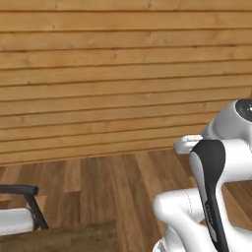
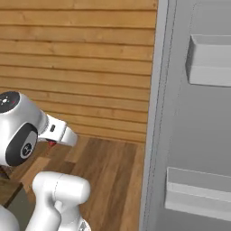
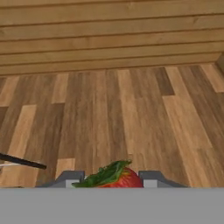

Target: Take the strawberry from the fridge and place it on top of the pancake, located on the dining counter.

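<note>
The gripper [image 3: 108, 180] is clamped on the strawberry [image 3: 114, 177] — red flesh and green leaves sit between the two fingertips [image 3: 70, 178] in the hand view. Below lies a wood plank floor [image 3: 122, 113], with a plank wall [image 1: 98, 74] beyond. At the right, the fridge [image 2: 198, 122] door stands open — grey shelves inside.

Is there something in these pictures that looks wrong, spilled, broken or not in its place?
Nothing stands out. The strawberry sits whole between the fingertips of the gripper, above bare wooden floor. The fridge door stands open beside the robot, its shelves straight.
</note>
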Motion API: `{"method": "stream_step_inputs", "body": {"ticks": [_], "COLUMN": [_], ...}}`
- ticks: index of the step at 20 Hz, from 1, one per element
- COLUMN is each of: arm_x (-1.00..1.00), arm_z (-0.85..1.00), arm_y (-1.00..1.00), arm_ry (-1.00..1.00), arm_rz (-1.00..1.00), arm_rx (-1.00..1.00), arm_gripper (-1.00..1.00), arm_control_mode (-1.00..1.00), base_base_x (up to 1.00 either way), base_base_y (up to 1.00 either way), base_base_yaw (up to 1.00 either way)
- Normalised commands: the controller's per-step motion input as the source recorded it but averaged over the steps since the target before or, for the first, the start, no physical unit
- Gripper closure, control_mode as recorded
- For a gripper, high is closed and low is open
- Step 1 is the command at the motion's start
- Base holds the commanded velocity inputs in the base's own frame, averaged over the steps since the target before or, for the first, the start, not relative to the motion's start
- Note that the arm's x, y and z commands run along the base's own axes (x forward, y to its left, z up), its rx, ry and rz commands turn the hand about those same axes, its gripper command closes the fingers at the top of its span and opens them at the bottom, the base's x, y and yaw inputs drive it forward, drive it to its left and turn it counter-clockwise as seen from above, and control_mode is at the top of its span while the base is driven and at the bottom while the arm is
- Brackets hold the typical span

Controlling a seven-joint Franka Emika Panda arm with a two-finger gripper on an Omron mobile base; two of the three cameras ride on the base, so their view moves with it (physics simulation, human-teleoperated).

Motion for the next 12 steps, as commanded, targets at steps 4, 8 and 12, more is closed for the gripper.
{"method": "stream_step_inputs", "body": {"ticks": [4,8,12], "arm_x": [0.00,0.00,0.00], "arm_z": [0.00,0.00,0.00], "arm_y": [0.00,0.00,0.00], "arm_ry": [0.00,0.00,0.00], "arm_rz": [0.00,0.00,0.00], "arm_rx": [0.00,0.00,0.00], "arm_gripper": [1.00,1.00,1.00], "arm_control_mode": [1.00,1.00,1.00], "base_base_x": [1.00,1.00,1.00], "base_base_y": [0.00,0.13,0.19], "base_base_yaw": [0.00,0.00,0.01]}}
